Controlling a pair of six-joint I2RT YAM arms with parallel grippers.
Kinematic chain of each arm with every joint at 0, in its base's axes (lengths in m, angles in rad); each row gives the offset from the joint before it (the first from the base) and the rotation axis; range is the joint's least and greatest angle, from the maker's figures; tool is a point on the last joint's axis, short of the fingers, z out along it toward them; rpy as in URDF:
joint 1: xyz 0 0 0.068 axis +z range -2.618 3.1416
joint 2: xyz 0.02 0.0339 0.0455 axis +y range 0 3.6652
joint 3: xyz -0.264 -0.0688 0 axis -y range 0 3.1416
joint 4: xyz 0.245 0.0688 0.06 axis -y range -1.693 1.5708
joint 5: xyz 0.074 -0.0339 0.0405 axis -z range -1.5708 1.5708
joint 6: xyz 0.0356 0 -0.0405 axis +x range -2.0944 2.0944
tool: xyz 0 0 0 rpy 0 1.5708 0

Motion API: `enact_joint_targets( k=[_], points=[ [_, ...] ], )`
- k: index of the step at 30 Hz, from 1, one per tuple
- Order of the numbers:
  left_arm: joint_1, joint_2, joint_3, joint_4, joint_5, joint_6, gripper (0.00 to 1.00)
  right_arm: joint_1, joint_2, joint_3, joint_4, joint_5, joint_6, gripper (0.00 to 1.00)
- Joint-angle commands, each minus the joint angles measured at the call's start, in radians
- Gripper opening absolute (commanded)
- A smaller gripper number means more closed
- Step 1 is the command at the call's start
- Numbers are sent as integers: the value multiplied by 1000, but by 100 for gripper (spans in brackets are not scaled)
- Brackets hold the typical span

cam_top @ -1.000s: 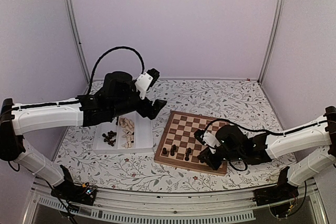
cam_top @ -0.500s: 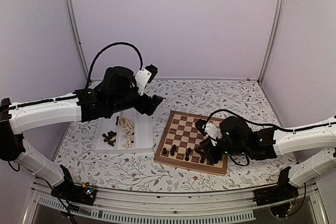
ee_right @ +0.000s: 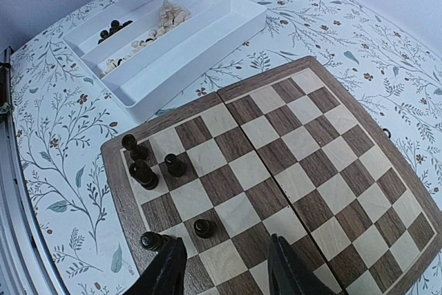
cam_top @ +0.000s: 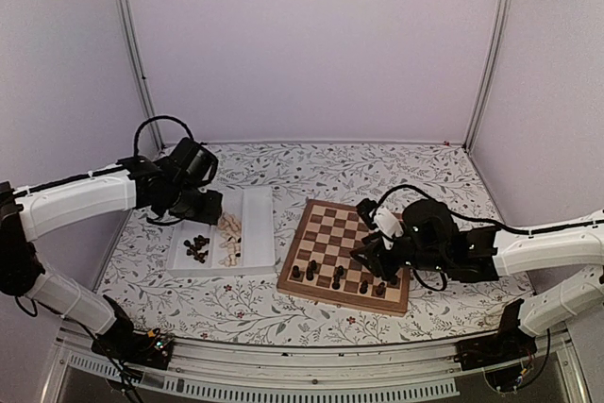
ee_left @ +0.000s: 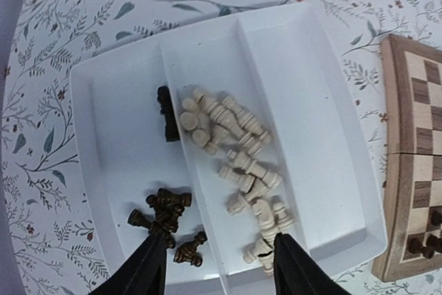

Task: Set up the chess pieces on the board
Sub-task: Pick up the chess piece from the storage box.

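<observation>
The board (ee_right: pixel 311 136) lies under my right gripper (ee_right: pixel 224 271), which is open with nothing between its fingers. Several dark chess pieces (ee_right: pixel 143 174) stand near the board's corner, one (ee_right: pixel 203 228) just ahead of the fingers. From above, these dark pieces (cam_top: pixel 337 276) line the board's (cam_top: pixel 351 233) near edge, with my right gripper (cam_top: pixel 370 254) beside them. My left gripper (ee_left: pixel 219 267) hangs open over the white tray (ee_left: pixel 304 101). A heap of dark pieces (ee_left: pixel 164 212) lies by its left finger and pale pieces (ee_left: pixel 235 150) by its right. In the top view my left gripper (cam_top: pixel 208 205) is at the tray's far left.
One dark piece (ee_left: pixel 166 112) lies apart further up the tray. The tray (cam_top: pixel 257 233) sits left of the board on the flowered tablecloth (cam_top: pixel 377 172). The board's edge (ee_left: pixel 414 136) shows right of the tray. Walls and frame posts close in the table.
My left arm swung left and down over the tray, its jaws narrowing. My right gripper opened and drew back, leaving dark pieces standing on the board's near row.
</observation>
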Motion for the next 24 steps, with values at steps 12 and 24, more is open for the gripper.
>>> enact_joint_targets(
  k=[12, 24],
  points=[
    [369, 265, 118, 16, 292, 91, 43, -5, 19, -12, 73, -33, -41, 43],
    [419, 478, 205, 85, 407, 115, 40, -5, -8, -37, 77, -28, -37, 43]
  ],
)
